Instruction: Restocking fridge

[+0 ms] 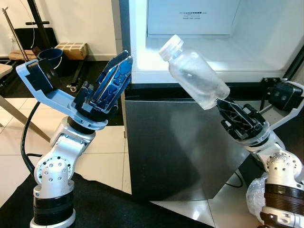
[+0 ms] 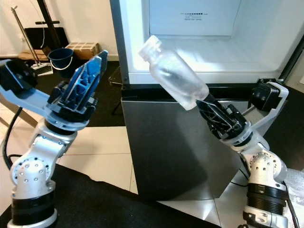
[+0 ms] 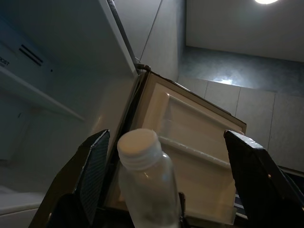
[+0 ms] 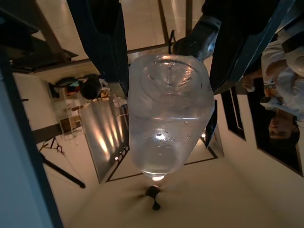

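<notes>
The clear plastic bottle [image 1: 197,76] with its white screw cap [image 1: 170,46] was held in the air in front of the open fridge [image 1: 213,52], tilted so that the cap pointed up and toward the robot's left, level with the lit shelf [image 1: 223,59] but not yet past the fridge's front edge. Judging by this, the restocking was at its carrying stage: the bottle was already picked up and raised to the opening, while placing it on the shelf and letting go were yet to be done. No other stocked item could be made out on the visible part of the shelf.

The right pincer [image 1: 232,114] held the bottle by its base end, its black fingers closed round the bottom, with the body and cap projecting up and away from the fingertips; the right wrist view looked along the bottle from its base [image 4: 167,71]. The left pincer [image 1: 114,78] stood just beside the bottle on the robot's left, raised to about the same height, its fingers spread wide and holding nothing. In the left wrist view the cap [image 3: 138,148] showed between the two spread fingers [image 3: 92,175], apart from both.

Below the opening stood the closed grey lower door [image 1: 180,147], and a dark bucket [image 1: 51,56] sat on the floor well off to the left.
</notes>
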You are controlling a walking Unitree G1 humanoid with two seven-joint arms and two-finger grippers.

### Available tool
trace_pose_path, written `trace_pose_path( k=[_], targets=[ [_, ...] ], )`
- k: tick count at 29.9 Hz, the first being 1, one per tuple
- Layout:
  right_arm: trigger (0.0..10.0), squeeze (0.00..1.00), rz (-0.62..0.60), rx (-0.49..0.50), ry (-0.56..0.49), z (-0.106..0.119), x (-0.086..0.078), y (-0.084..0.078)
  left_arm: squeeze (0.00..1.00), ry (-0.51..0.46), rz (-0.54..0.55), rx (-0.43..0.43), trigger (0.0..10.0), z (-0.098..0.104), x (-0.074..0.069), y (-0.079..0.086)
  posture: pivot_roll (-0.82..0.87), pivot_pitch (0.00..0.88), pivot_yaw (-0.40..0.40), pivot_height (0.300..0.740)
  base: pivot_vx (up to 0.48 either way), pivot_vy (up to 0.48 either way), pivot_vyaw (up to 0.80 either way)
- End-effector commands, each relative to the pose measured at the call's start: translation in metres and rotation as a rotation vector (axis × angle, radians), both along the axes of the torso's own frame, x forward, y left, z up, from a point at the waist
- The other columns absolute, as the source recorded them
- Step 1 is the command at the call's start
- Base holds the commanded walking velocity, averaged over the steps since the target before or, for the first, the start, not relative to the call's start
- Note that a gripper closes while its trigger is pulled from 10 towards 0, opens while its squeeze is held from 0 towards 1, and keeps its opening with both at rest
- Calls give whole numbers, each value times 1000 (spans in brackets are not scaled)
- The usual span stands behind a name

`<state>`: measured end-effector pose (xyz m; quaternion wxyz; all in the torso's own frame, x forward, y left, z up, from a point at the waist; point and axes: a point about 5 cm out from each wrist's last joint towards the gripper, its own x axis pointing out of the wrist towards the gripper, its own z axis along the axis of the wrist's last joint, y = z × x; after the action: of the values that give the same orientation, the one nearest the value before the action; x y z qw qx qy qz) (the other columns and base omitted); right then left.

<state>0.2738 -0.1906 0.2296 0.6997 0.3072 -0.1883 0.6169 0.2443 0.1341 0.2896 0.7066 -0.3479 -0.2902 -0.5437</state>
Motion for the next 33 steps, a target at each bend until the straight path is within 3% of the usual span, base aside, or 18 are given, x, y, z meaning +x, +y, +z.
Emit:
trace_pose_path(
  k=[1, 18, 33],
  targets=[
    [10000, 0, 31, 6, -19, 5, -3, 5, 0, -7, -12, 15, 10000, 1, 0, 1, 32, 0, 17, 740, 0, 0, 0],
    [10000, 0, 127, -36, -18, 5, -9, 33, 0, 20, -53, -1, 10000, -5, 3, -4, 29, 0, 20, 740, 0, 0, 0],
    [10000, 0, 152, -65, -6, 2, -10, 43, 0, 29, -96, 6, 10000, -9, 3, -7, 28, 0, 20, 740, 0, 0, 0]
  ],
)
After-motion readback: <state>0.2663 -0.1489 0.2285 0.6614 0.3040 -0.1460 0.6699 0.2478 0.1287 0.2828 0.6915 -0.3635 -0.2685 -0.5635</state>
